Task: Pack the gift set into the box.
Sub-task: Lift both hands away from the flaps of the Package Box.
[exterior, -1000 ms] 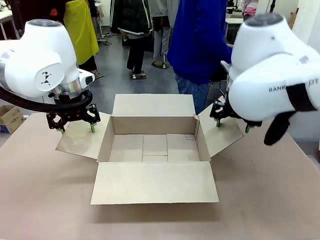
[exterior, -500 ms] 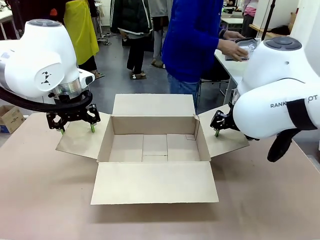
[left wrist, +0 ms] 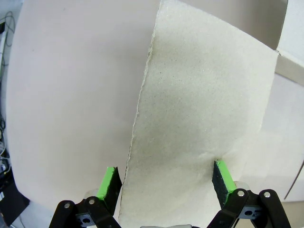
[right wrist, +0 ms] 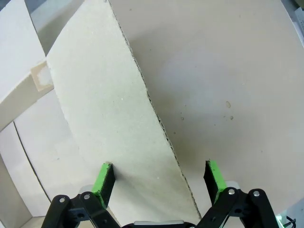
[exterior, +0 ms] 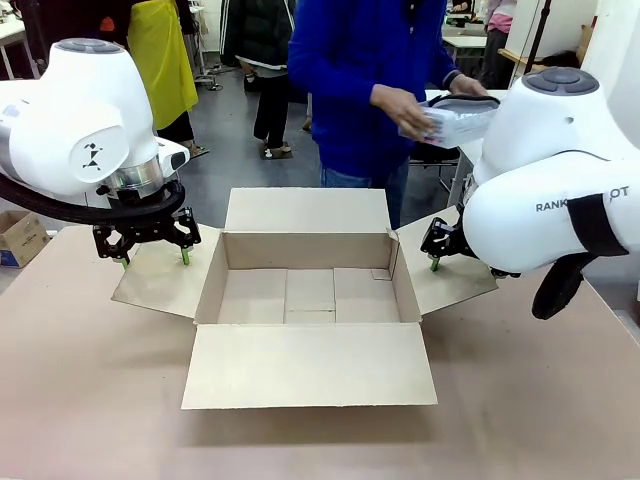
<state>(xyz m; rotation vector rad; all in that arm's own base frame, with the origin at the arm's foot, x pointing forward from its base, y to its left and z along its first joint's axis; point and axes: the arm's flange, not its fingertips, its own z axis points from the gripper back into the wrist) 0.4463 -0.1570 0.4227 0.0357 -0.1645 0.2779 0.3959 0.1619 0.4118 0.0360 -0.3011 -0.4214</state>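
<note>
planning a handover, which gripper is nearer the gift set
Right. The right gripper is over the right flap of the box, below the gift set the person holds; the left gripper is over the left flap opposite.

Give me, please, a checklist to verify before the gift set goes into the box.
1. Box open, four flaps spread out: ok.
2. Box floor bare: ok.
3. Left claw open, over the left flap, outside the opening: ok.
4. Right claw open, over the right flap, outside the opening: ok.
5. Claws pressing the flaps down: ok.
6. Gift set above the box: not ok; the person's hands hold it beyond the far flap.
</note>
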